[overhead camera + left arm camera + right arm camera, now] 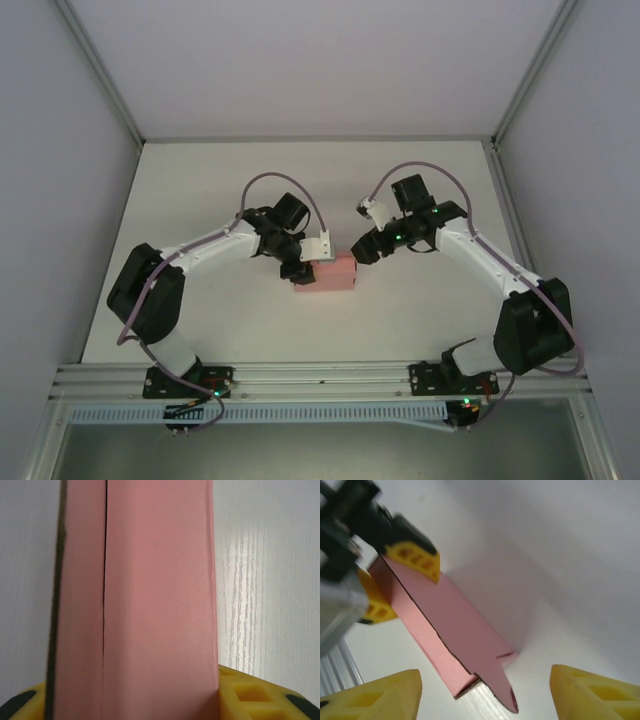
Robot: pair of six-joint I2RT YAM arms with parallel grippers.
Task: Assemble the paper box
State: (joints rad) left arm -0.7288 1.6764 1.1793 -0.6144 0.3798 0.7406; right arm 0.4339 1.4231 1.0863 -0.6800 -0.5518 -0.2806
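Observation:
The pink paper box is held above the white table between my two arms, folded into a long narrow shape. My left gripper is shut on its left end. In the left wrist view the box runs straight up between the yellow fingers, with a slit along its left side. My right gripper hovers at the box's right end, open. In the right wrist view its fingertips stand wide on either side of a rounded tuck flap that sticks out from the box's open end.
Grey enclosure walls and metal corner posts surround the table. An aluminium rail with the arm bases runs along the near edge. White tabletop lies to the right of the box.

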